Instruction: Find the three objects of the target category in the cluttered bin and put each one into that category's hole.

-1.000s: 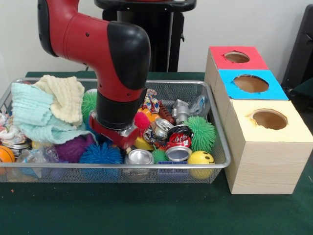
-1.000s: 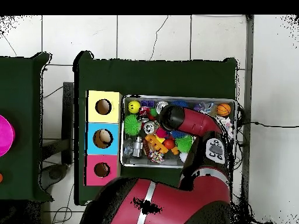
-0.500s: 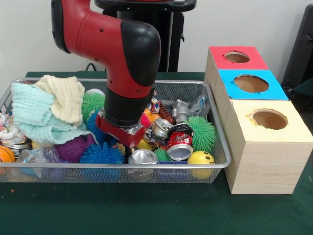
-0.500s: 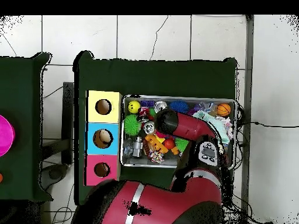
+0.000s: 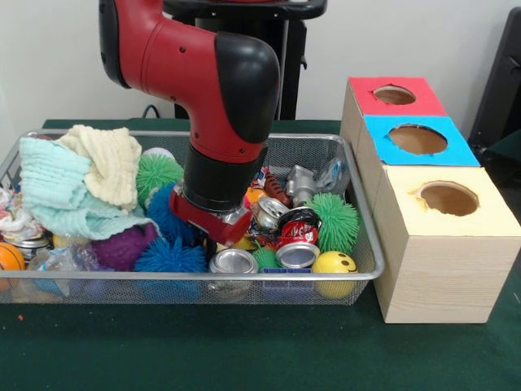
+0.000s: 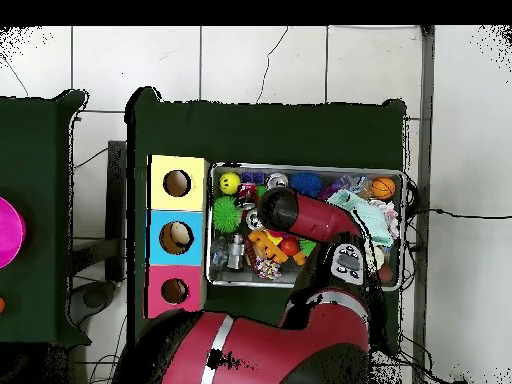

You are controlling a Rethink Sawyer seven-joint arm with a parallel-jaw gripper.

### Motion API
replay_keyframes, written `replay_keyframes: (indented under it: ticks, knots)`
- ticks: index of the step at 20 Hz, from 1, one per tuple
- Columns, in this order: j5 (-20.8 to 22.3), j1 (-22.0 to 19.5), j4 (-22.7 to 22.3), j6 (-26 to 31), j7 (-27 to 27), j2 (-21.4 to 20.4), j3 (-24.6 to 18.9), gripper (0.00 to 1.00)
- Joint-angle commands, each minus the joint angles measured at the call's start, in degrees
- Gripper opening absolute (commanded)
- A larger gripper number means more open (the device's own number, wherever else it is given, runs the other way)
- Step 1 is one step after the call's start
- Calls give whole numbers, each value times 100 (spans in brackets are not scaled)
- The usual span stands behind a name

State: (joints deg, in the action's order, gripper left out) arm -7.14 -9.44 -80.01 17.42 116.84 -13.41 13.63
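Note:
A wire mesh bin [image 5: 187, 276] is packed with clutter. It holds spiky balls in green [image 5: 335, 220], blue [image 5: 168, 257] and purple [image 5: 122, 247]. There are also crushed cans [image 5: 298, 232], a silver can [image 5: 232, 261] and a yellow smiley ball [image 5: 334, 265]. My gripper [image 5: 218, 236] is down among the items at the bin's middle, just left of the cans; the wrist hides its tip. In the overhead view the arm's end [image 6: 265, 207] sits beside the green spiky ball [image 6: 225, 212]. Three boxes hold the yellow hole [image 5: 448, 198], the blue hole [image 5: 418, 139] and the red hole [image 5: 394, 95].
Mint and cream cloths [image 5: 61, 183] are heaped at the bin's left end, with an orange ball [image 5: 10, 256] below them. A second green spiky ball [image 5: 156, 173] lies behind the arm. The boxes [image 6: 177, 237] stand right against the bin's short side.
The arm has shifted sideways toward the boxes, from over the blue spiky ball to beside the cans, staying low in the bin.

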Motion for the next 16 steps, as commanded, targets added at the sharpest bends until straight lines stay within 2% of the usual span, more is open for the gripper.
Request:
replay_keyframes:
  ticks: [1,11,16]
  knots:
    - [-258,51,-434,311,946,561,-694,0]
    - [-236,8,-357,449,781,570,-689,0]
    - [-270,37,-161,861,757,546,-559,0]
